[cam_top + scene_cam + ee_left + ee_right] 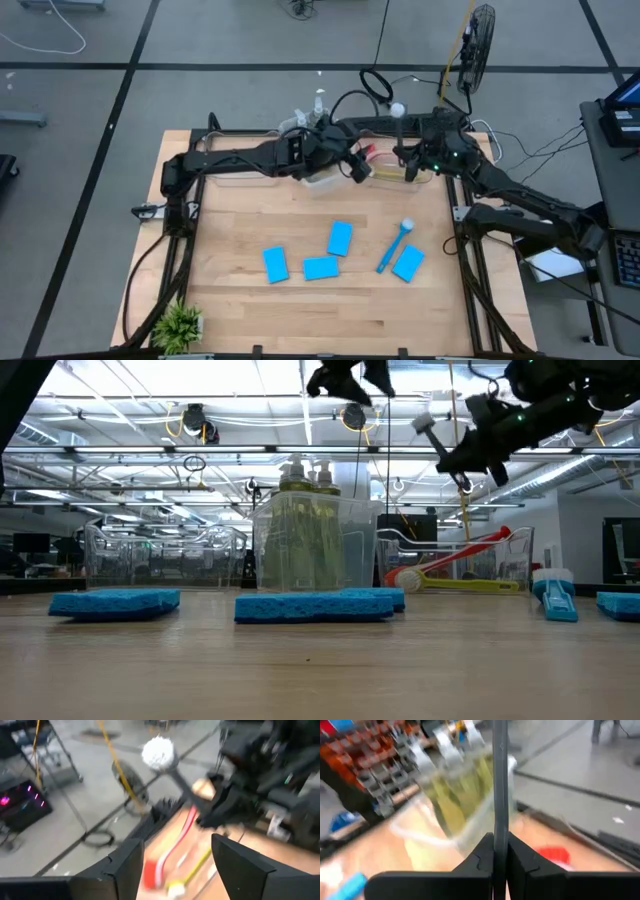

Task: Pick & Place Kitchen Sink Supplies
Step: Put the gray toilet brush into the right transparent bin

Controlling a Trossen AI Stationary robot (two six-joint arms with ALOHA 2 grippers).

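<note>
A: What do the right gripper (500, 851) jaws hold?
B: They are clamped on the thin dark handle of a grey dish brush (399, 120), lifted above the far edge of the table (300, 310); its white head (159, 753) points away from the table.

A: And the left gripper (175, 860)?
B: Its jaws stand apart, holding nothing, above the clear tubs at the far edge, just beside the right gripper.

A: What lies beneath them?
B: A clear tub (315, 545) holds the pump bottles (300, 478) of yellow-green liquid, upright. The tub beside it (455, 565) holds a red brush (465, 552) and a yellow-green brush (470, 585).

A: And on the open table?
B: Four light-blue sponges (276, 264) (321, 268) (340, 238) (408, 263) lie flat mid-table, and a blue brush (394, 246) lies just beside the rightmost sponge. A potted plant (180, 325) stands at the near left corner, well apart.
</note>
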